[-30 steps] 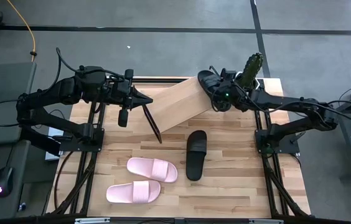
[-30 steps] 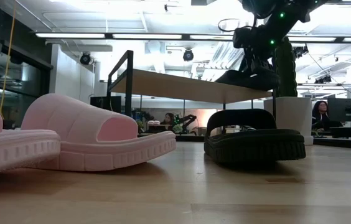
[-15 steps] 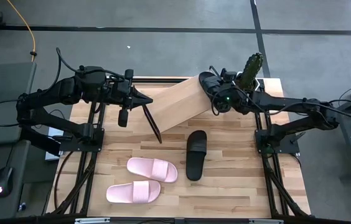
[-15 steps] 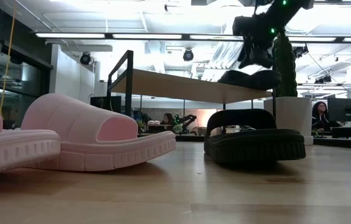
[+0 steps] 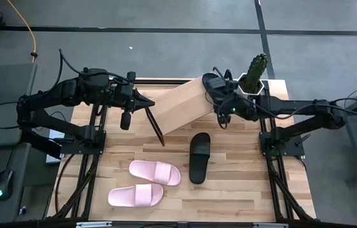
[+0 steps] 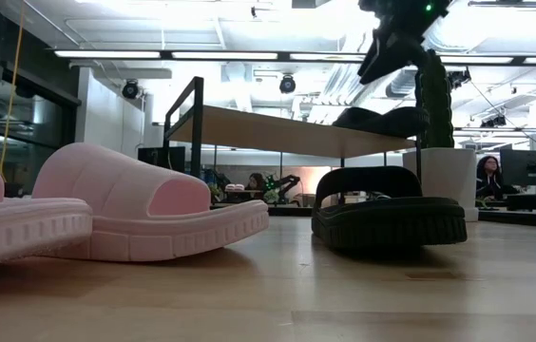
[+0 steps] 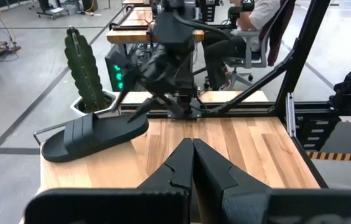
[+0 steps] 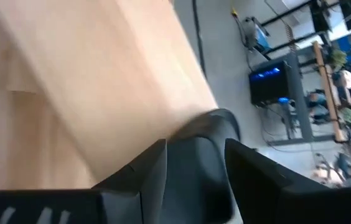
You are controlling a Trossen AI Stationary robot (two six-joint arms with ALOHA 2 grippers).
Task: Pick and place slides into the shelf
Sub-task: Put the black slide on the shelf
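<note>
One matte black slide sandal [image 5: 211,85] rests on the long light-wood plank shelf [image 5: 181,104]; right claw [image 5: 224,111] released beside it, left claw [image 5: 145,101] clenched empty.

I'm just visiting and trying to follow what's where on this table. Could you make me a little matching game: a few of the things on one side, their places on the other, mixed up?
Things:
1. black slide
2. second black slide
3. pink slides
4. cactus

Places:
A. in a white pot at the table's far right corner
B. flat on the table, between the pink pair and the right arm's base
C. on top of the shelf, at its right end
D. side by side at the table's near left

Pairs: 1-C, 2-B, 3-D, 4-A
</note>
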